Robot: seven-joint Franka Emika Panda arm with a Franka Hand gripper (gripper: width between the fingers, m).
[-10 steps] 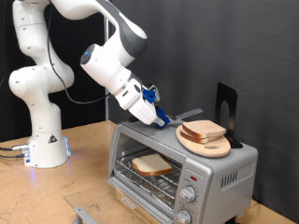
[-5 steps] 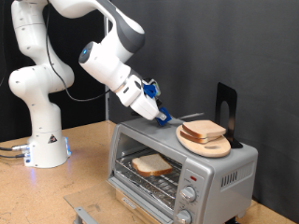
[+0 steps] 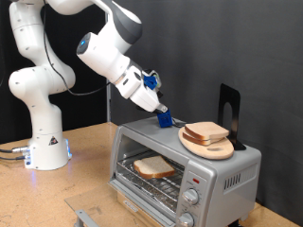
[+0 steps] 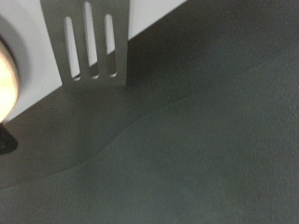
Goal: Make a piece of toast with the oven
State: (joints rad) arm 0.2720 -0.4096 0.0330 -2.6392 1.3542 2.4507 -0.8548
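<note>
Over the last second the gripper (image 3: 164, 118), whose blue-tipped jaws are open and do not grip the handle of a slotted metal spatula (image 4: 91, 42), has pulled back and up from the round wooden plate (image 3: 207, 147) atop the boxy silver toaster oven (image 3: 186, 174); its blade no longer reaches toward that plate. 1 pale slice of bread with a tan crust (image 3: 152, 167) lies on the wire rack inside the open oven, and two more slices sit stacked on the plate, so loading looks done. No brand, label or writing can be read.
</note>
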